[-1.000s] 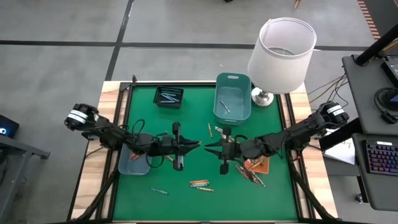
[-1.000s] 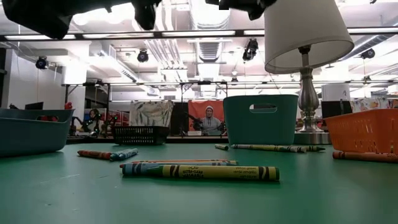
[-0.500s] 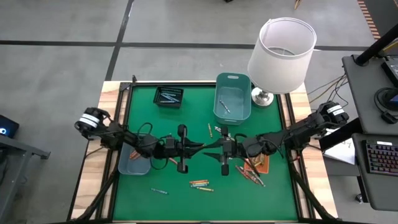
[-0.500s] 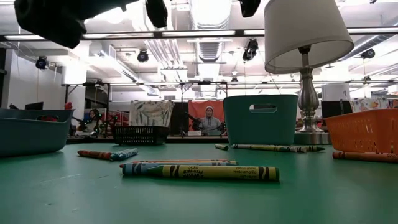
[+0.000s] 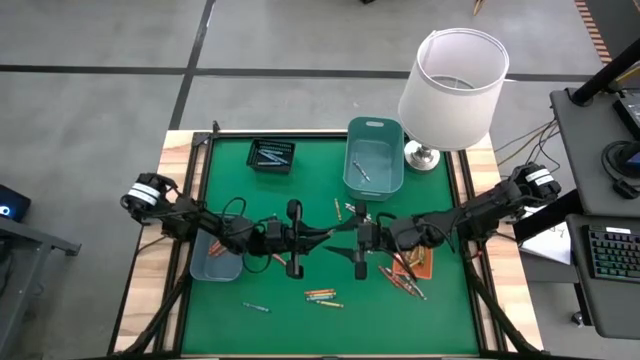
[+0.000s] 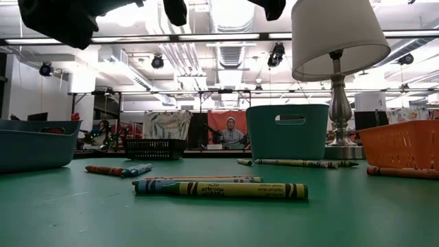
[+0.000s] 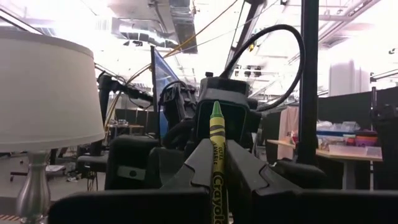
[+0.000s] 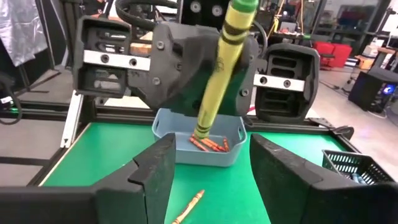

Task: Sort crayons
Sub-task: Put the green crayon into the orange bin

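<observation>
From above, the left gripper (image 5: pixel 322 235) and right gripper (image 5: pixel 343 238) met tip to tip over the middle of the green table (image 5: pixel 450 310), with loose crayons (image 5: pixel 321 296) lying nearer the front edge. In the left wrist view its fingers (image 7: pixel 200 163) were clamped on a yellow-green crayon (image 7: pixel 217 163). The right wrist view showed the right fingers (image 8: pixel 153 169) spread wide beside that crayon; held only at one end, it could tilt and slip out.
</observation>
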Motion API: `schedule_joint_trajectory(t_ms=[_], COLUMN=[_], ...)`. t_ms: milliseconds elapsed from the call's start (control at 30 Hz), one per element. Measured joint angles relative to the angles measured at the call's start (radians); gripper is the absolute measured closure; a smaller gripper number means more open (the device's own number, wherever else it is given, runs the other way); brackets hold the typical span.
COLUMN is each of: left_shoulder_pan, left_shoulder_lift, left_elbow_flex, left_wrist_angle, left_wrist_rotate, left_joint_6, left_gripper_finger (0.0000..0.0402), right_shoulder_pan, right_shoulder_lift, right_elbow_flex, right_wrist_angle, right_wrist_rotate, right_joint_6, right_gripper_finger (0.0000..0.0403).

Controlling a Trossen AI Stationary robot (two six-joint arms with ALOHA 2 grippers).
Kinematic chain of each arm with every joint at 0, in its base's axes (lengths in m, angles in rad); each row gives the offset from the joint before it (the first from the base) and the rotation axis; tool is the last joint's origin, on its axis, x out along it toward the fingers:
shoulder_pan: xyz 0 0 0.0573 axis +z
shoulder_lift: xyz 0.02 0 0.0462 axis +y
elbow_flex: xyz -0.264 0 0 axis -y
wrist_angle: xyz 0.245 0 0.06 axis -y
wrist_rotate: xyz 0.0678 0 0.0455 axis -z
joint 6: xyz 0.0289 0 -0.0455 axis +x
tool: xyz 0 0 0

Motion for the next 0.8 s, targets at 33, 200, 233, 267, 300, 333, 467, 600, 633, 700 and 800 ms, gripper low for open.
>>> schedule_joint_trajectory(t_ms=[33, 200, 233, 267, 300, 333, 467, 600, 633, 700, 800], left_shoulder_pan=[0.0, 0.004, 0.004, 0.004, 0.004, 0.004, 0.004, 0.004, 0.004, 0.004, 0.004], left_shoulder_lift=[0.002, 0.047, 0.062, 0.075, 0.083, 0.088, 0.091, 0.091, 0.091, 0.091, 0.091], left_elbow_flex=[0.004, 0.04, 0.053, 0.064, 0.071, 0.08, 0.089, 0.087, 0.087, 0.087, 0.087], left_wrist_angle=[0.0, -0.004, 0.001, 0.009, 0.016, 0.018, 0.019, 0.019, 0.018, 0.018, 0.018], left_wrist_rotate=[0.0, -0.001, -0.001, -0.001, -0.001, -0.001, 0.0, 0.0, 0.0, 0.0, -0.001], left_joint_6=[0.0, 0.0, 0.0, 0.0, 0.0, 0.0, 0.0, 0.0, 0.0, 0.0, -0.002], left_gripper_finger=[0.0402, 0.0402, 0.0402, 0.0402, 0.0402, 0.0401, 0.0401, 0.0401, 0.0402, 0.04, 0.039], right_shoulder_pan=[-0.001, 0.0, 0.0, 0.0, 0.0, 0.001, 0.001, 0.001, 0.001, 0.001, 0.001], right_shoulder_lift=[0.0, 0.0, 0.0, 0.0, 0.0, 0.0, 0.0, 0.0, 0.0, 0.0, 0.0], right_elbow_flex=[0.0, 0.0, 0.0, 0.0, 0.0, 0.0, 0.0, 0.0, 0.0, 0.0, 0.0], right_wrist_angle=[0.001, 0.025, 0.025, 0.022, 0.02, 0.02, 0.022, 0.022, 0.022, 0.021, 0.019], right_wrist_rotate=[0.0, 0.0, 0.0, -0.001, -0.002, -0.002, 0.0, 0.0, -0.001, 0.0, -0.001], right_joint_6=[-0.004, -0.014, -0.014, -0.015, -0.019, -0.023, -0.03, -0.046, -0.049, -0.057, -0.063], right_gripper_finger=[0.0208, 0.0211, 0.0211, 0.0211, 0.0211, 0.0211, 0.0214, 0.0241, 0.0253, 0.028, 0.0326])
